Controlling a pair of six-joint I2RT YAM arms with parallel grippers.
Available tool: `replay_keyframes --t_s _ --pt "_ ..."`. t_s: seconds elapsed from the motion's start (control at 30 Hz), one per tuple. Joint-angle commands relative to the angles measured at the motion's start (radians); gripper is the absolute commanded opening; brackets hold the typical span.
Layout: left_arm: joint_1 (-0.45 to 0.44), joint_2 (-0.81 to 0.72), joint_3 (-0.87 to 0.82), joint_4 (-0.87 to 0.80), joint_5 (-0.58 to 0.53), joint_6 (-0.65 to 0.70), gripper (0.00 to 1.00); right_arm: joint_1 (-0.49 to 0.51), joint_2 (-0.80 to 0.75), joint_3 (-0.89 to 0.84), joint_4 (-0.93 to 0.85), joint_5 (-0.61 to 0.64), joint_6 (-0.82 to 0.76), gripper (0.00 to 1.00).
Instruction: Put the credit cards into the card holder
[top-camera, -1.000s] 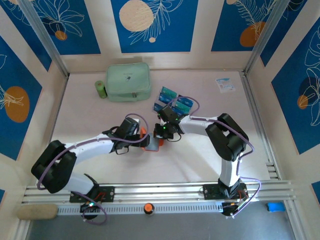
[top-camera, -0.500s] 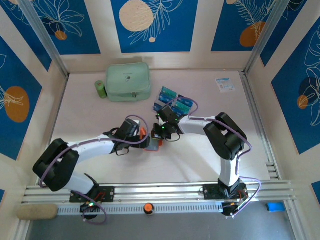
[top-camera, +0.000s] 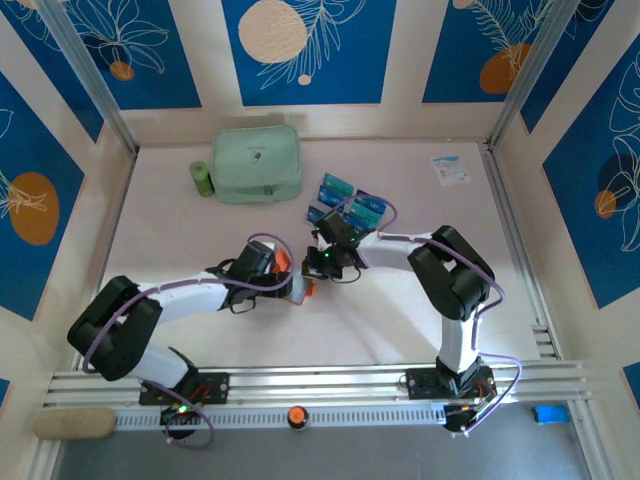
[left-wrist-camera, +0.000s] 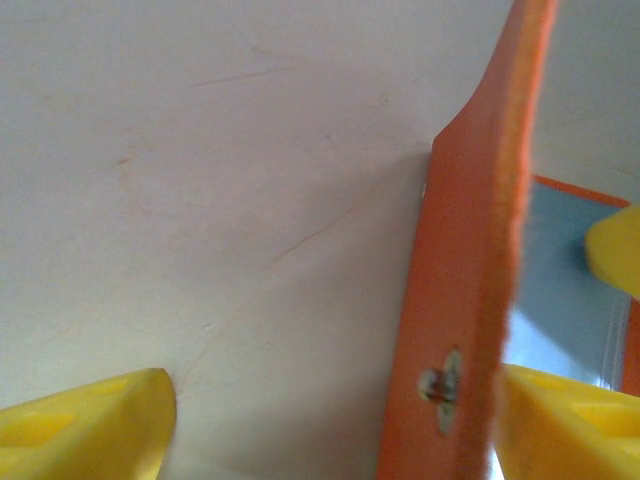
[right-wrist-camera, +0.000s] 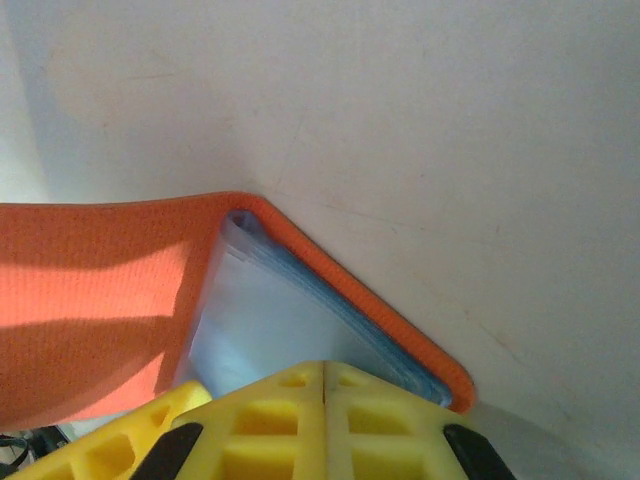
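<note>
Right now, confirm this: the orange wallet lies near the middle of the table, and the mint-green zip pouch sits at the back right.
Wrong on one point: the mint-green zip pouch sits at the back left, as the top external view shows. The orange wallet does lie near the middle of the table.
</note>
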Motion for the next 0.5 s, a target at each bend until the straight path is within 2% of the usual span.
replay_keyframes --t_s 0.0,0.23,0.47 --pt "0.0 0.017 -0.035 0.039 0.062 -0.021 0.8 -0.006 -0.07 -0.024 -0.012 -0.003 0.018 0.11" --pt "0.0 0.013 -0.043 0.046 0.064 -0.023 0.79 0.017 -0.092 -0.048 0.006 0.007 0.046 0.17" --pt "0.0 -0.032 -0.021 0.008 0.065 -0.026 0.85 0.046 -0.17 -0.067 -0.076 0.128 0.008 0.31"
